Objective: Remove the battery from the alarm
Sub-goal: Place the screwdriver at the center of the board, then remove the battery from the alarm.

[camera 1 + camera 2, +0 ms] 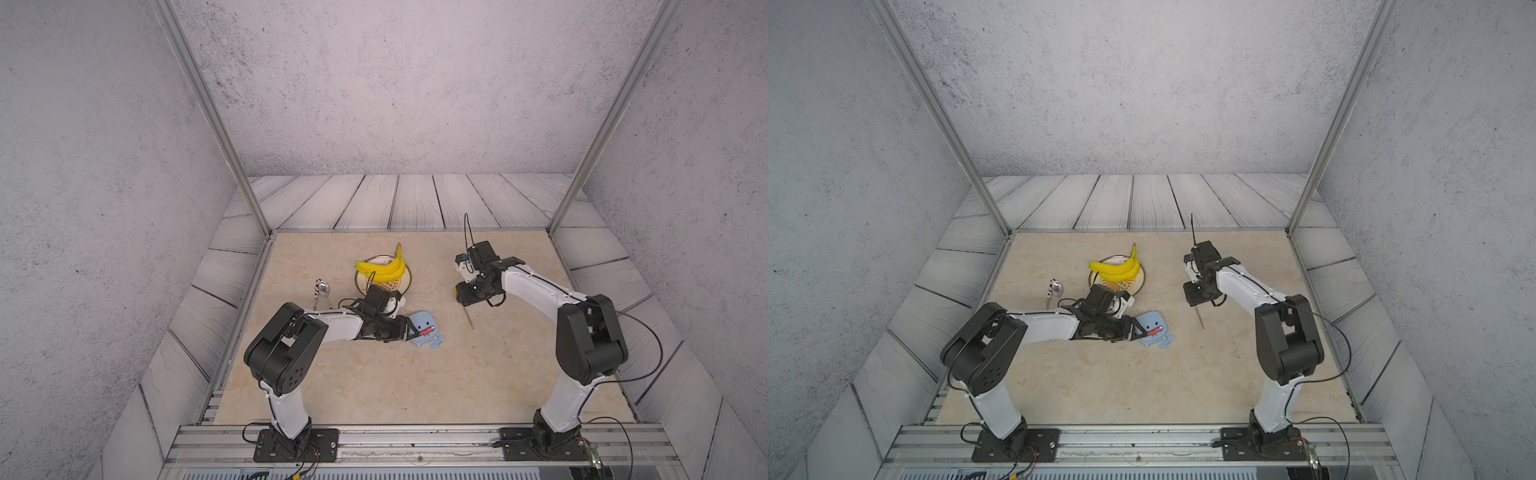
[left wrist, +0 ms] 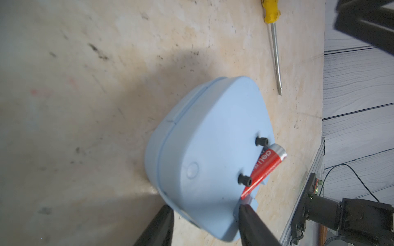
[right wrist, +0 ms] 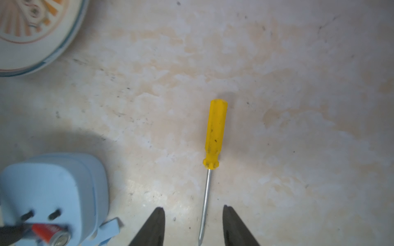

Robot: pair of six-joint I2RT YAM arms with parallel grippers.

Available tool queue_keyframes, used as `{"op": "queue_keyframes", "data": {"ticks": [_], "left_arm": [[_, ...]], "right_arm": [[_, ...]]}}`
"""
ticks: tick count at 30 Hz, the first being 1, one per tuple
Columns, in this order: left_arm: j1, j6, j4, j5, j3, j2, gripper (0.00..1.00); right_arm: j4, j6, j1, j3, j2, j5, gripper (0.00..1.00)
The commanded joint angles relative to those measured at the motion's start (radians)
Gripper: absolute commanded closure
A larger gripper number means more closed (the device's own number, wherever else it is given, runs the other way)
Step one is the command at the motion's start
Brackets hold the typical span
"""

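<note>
The light-blue alarm point(image 1: 424, 322) point(image 2: 209, 138) lies face down near the table's middle, back up with two dark knobs. The red battery point(image 1: 426, 332) point(image 2: 266, 168) sticks out of the alarm's back at a tilt, its metal end raised. My left gripper point(image 1: 415, 330) point(image 2: 204, 209) is half open at the alarm, one finger at each side of its edge. My right gripper point(image 1: 465, 297) point(image 3: 193, 208) hangs open to the right, above the yellow-handled screwdriver point(image 3: 214, 132), which lies on the table with its shaft showing between the fingers, untouched.
A loose blue cover piece point(image 1: 436, 343) lies by the alarm's near side. A patterned plate point(image 1: 405, 282) with bananas point(image 1: 382, 268) stands behind the left gripper. A small metal utensil point(image 1: 322, 289) lies left of the plate.
</note>
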Motion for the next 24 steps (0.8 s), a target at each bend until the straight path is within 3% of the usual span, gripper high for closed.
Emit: {"op": "queue_keyframes", "data": {"ticks": [1, 10, 14, 24], "left_arm": [[-0.003, 0.029, -0.127, -0.107, -0.024, 0.028, 0.46], [-0.003, 0.032, -0.131, -0.108, -0.02, 0.035, 0.46], [-0.003, 0.032, -0.133, -0.104, -0.015, 0.04, 0.46], [-0.003, 0.033, -0.142, -0.104, -0.012, 0.037, 0.46]], "right_arm": [[0.021, -0.161, 0.01, -0.078, -0.077, -0.092, 0.51], [0.11, -0.507, 0.093, -0.258, -0.214, -0.305, 0.5], [0.154, -0.605, 0.163, -0.267, -0.184, -0.308, 0.5], [0.125, -0.69, 0.233, -0.164, -0.043, -0.25, 0.53]]}}
